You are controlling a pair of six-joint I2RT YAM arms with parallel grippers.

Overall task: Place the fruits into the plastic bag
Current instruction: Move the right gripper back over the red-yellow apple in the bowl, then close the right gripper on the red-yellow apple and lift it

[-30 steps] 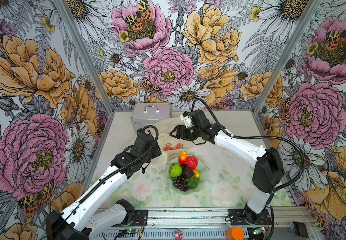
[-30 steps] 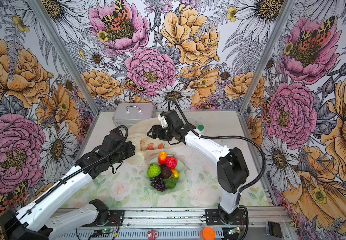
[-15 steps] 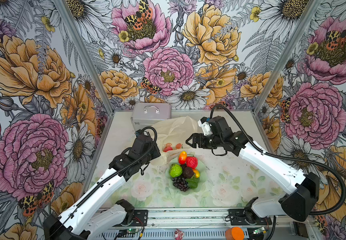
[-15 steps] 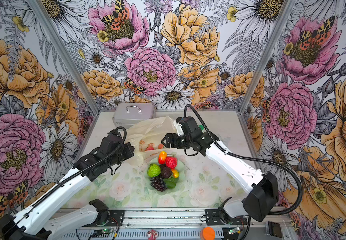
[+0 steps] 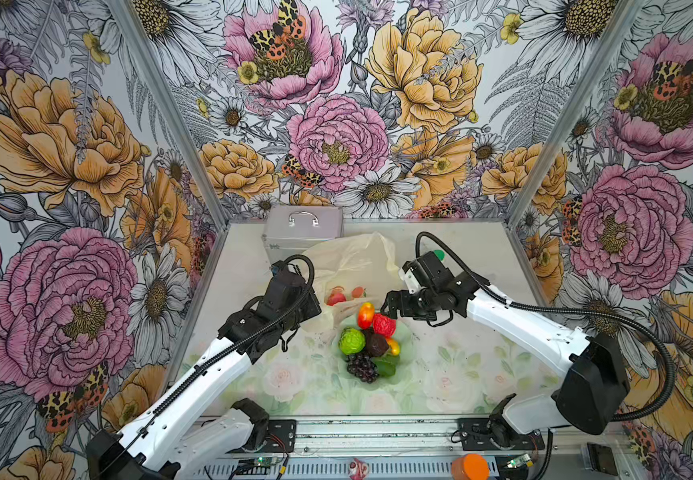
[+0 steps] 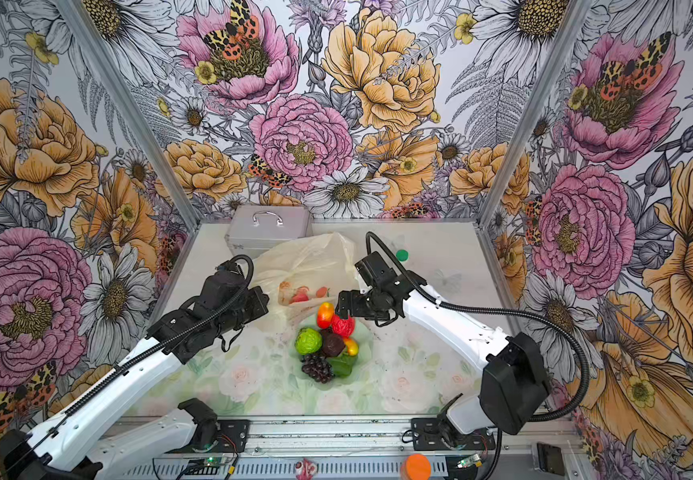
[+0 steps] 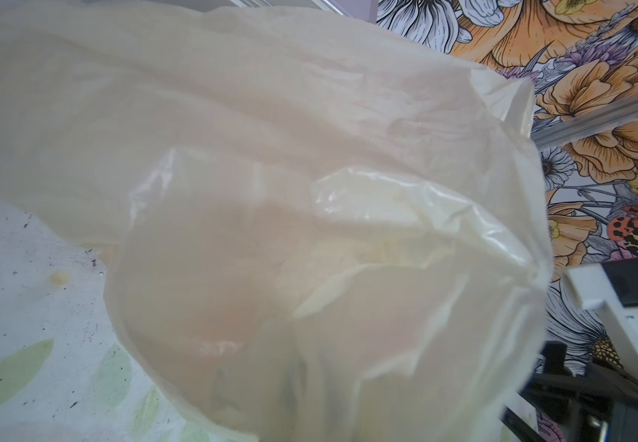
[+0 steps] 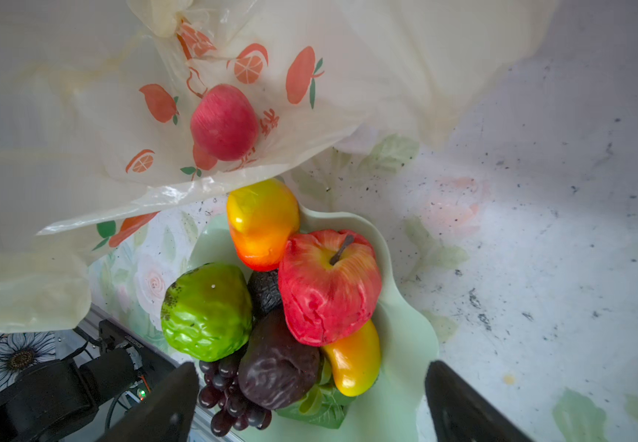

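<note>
The task is at an early stage: 1 fruit is in, the rest are not. The plastic bag [image 5: 353,257] lies crumpled on the tabletop [image 5: 461,365] on the far side of the pale green scalloped bowl [image 8: 409,336], and its near edge comes right up to the bowl's rim. A red-pink apple [image 8: 223,122] rests inside the bag's open mouth, just beyond the bowl. Still heaped in the bowl are an orange-yellow mango [image 8: 262,222] at the rim nearest the bag, a bumpy red fruit with a stem [image 8: 329,285], a bumpy green fruit [image 8: 206,306], a dark brown avocado [image 8: 277,367], a second mango [image 8: 354,359] and a dark purple grape bunch [image 8: 229,402] at the side farthest from the bag. That leaves at least 6 pieces to move; another dark lump between the green and red fruits may be a 7th, but I cannot tell. The left tool [image 5: 313,309] sits at the bag's edge, to the left of the bowl. It is closed and, by my judgement, pinches the film to hold the mouth up, though the film hides its fingertips in the left wrist view. The right tool [image 5: 390,309] hovers over the bowl's bag-side rim with its jaws spread wide and nothing between them, so the next pick looks likely to be the red fruit or the mango beside it.
</note>
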